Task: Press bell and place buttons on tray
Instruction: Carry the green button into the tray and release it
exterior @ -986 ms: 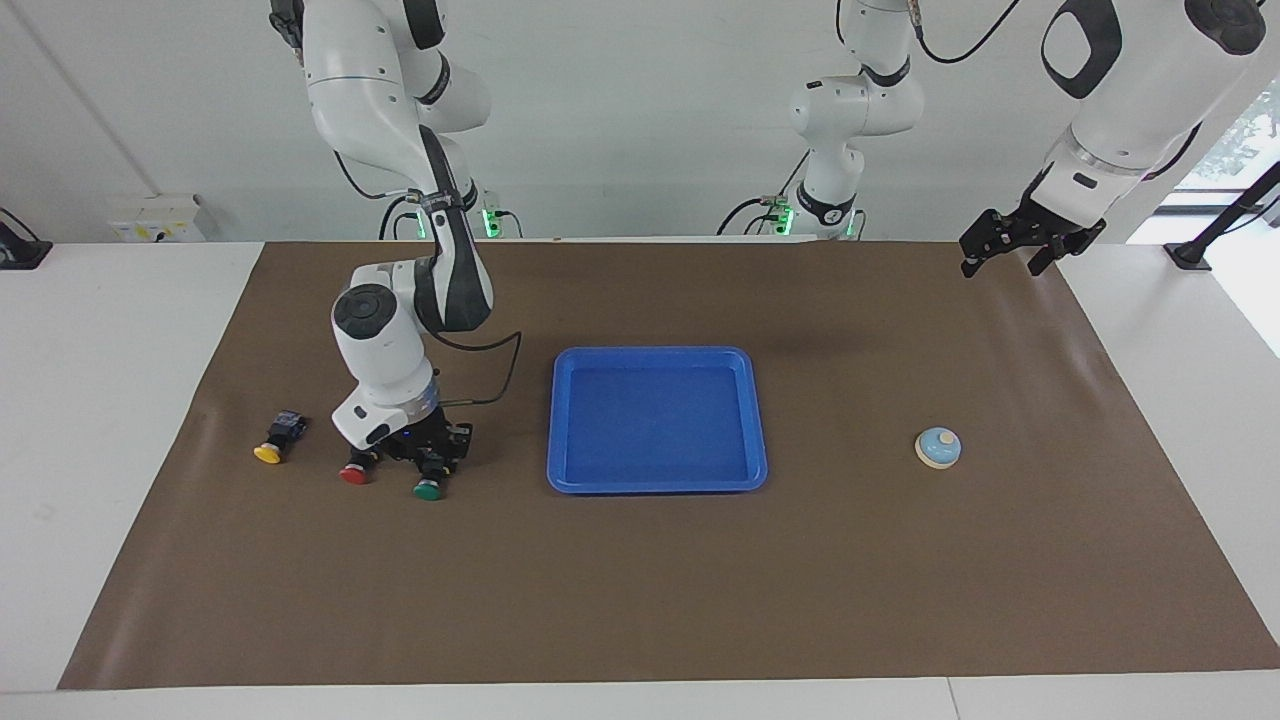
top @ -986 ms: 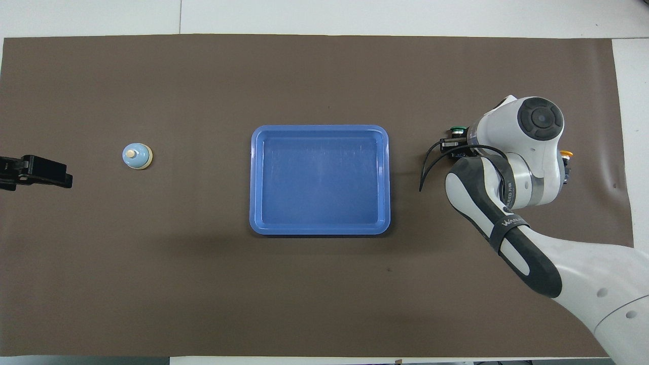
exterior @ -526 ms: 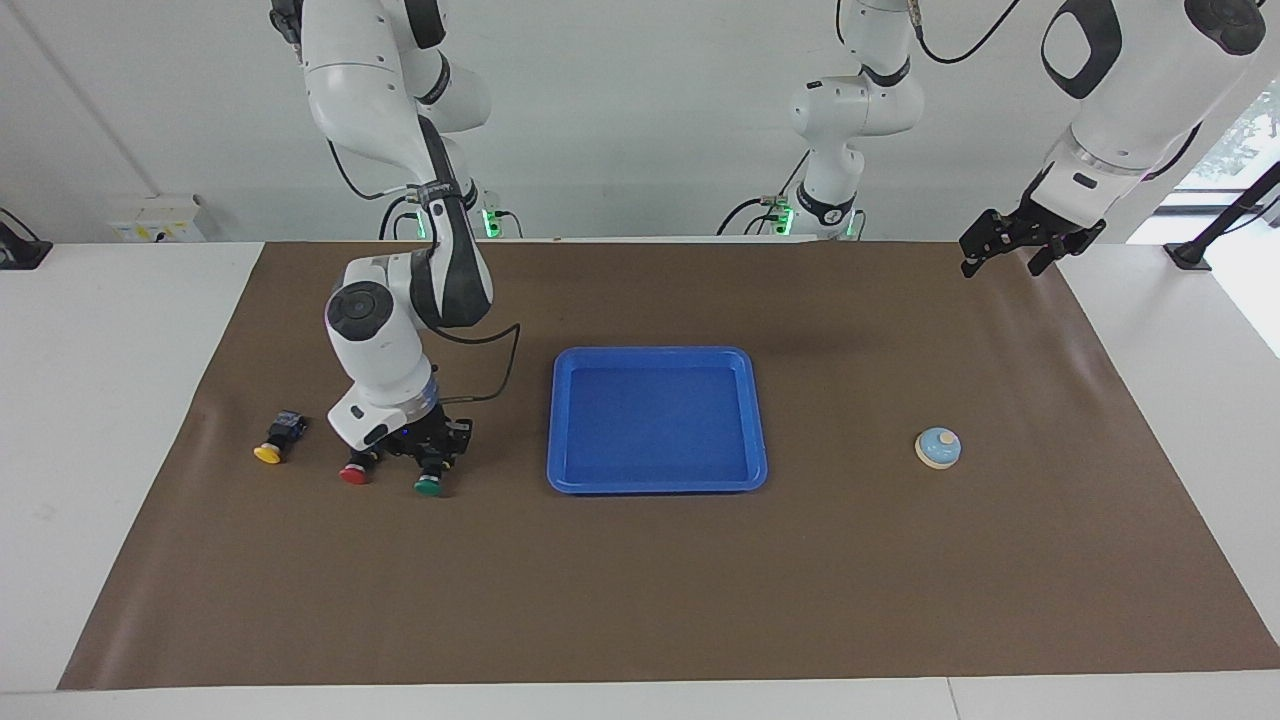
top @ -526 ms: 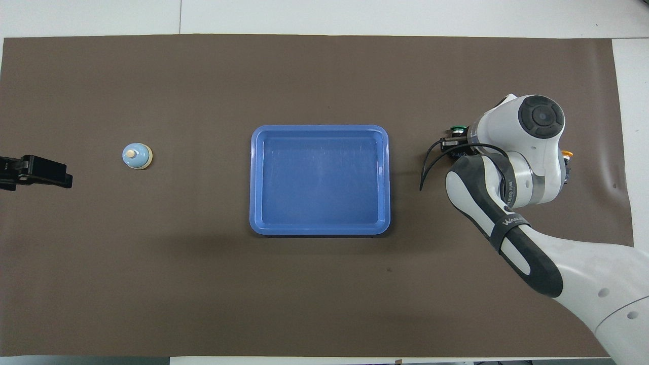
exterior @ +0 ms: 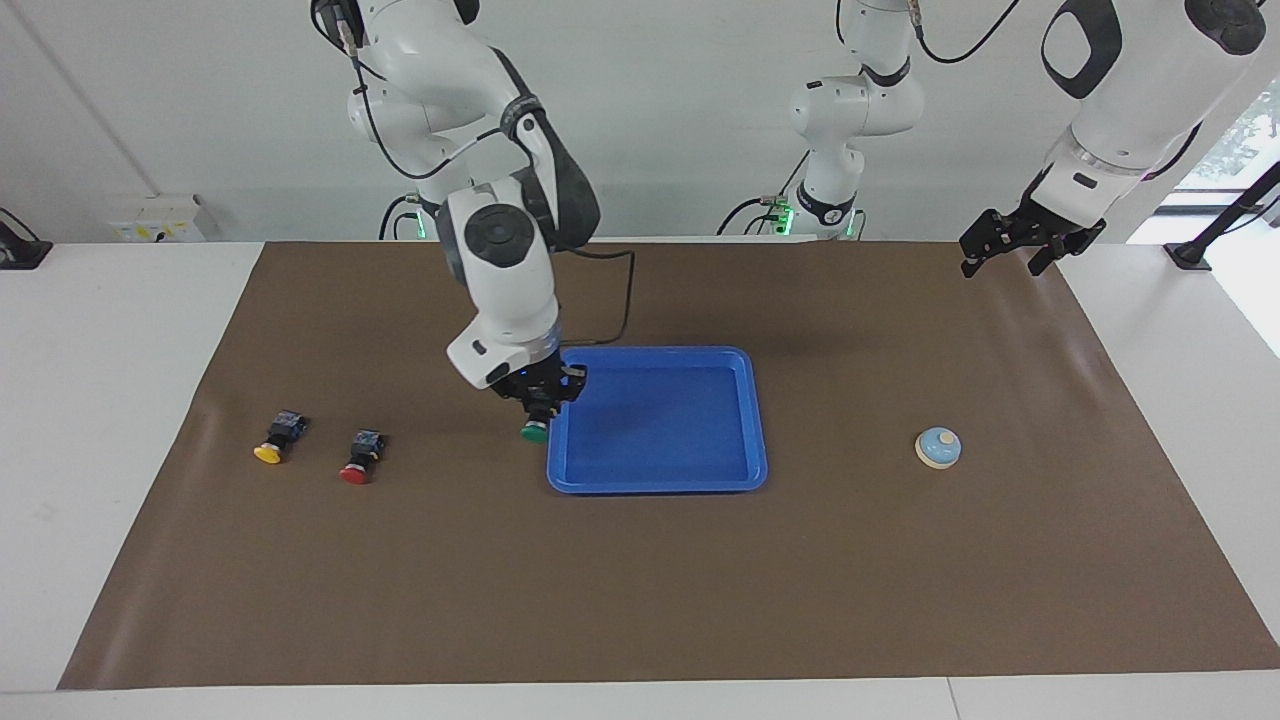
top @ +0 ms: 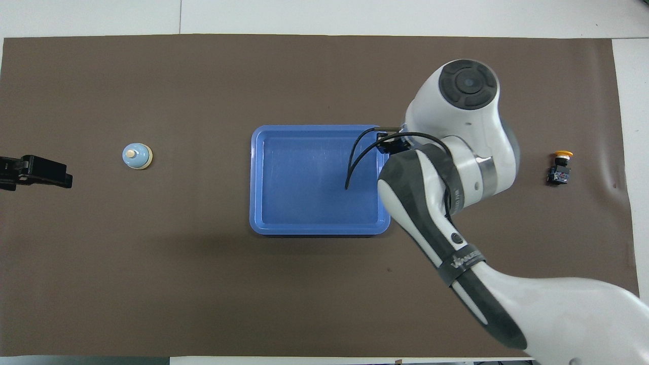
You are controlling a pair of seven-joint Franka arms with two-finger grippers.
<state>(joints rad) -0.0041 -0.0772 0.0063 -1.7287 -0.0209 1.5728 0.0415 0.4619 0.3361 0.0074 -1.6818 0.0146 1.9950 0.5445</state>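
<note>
The right hand [exterior: 540,408] is up in the air over the edge of the bright blue rectangular plastic tray with a raised rim [exterior: 757,420] at the right arm's end, clenched on the black body of the green-capped push-button switch [exterior: 534,432], whose round cap points sideways; in the overhead view the arm's white wrist covers both hand and switch. The tray lies in the middle of the brown mat [exterior: 640,590] that covers the white surface [exterior: 110,340], and nothing lies in it. The red-capped push-button switch [exterior: 359,459] and the yellow-capped push-button switch [exterior: 277,439] lie on their sides on the mat near each other, toward the right arm's end, the red one between the yellow one and the tray; the yellow one also shows in the overhead view [top: 560,168]. The small round light-blue bell with a cream knob and cream base rim [exterior: 938,447] stands alone on the mat toward the left arm's end, well apart from the tray. The left arm waits; its left hand [exterior: 1005,250] hangs released, fingers spread, over the middle of the mat's short side.
</note>
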